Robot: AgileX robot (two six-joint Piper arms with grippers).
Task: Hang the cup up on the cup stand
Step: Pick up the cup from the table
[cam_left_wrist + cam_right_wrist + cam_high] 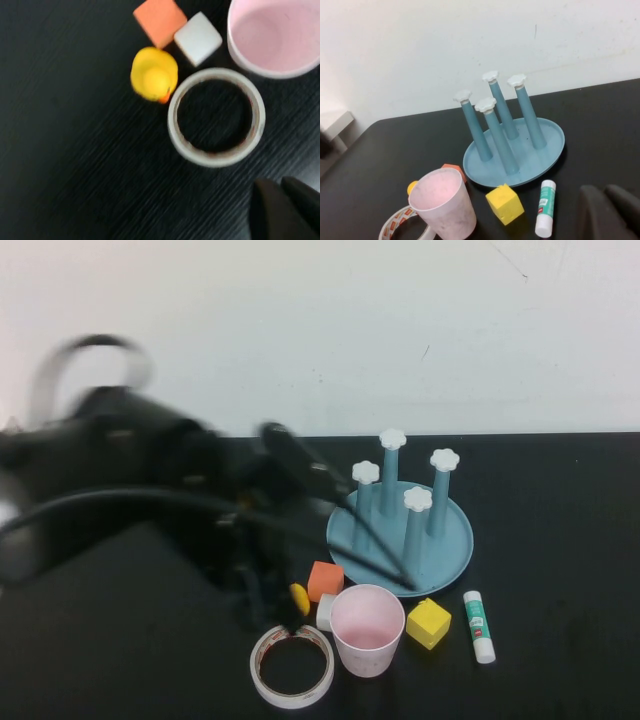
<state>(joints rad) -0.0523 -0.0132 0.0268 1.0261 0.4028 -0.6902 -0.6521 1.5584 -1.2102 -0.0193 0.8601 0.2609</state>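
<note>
The pale pink cup (367, 630) stands upright, mouth up, near the table's front edge; it also shows in the left wrist view (275, 37) and the right wrist view (445, 205). The light blue cup stand (455, 540) with four white-capped posts stands behind it, with no cup on it; it also shows in the right wrist view (550, 145). My left gripper (262, 608) is blurred, hovers left of the cup beside the tape roll (262, 665), and is shut and empty (287, 207). My right gripper (612, 212) is shut and empty, right of the glue stick; it is out of the high view.
A yellow duck (299, 598), an orange cube (325, 580) and a white cube (324, 612) lie left of the cup. A yellow cube (428, 623) and a glue stick (479, 626) lie to its right. A white wall stands behind the black table.
</note>
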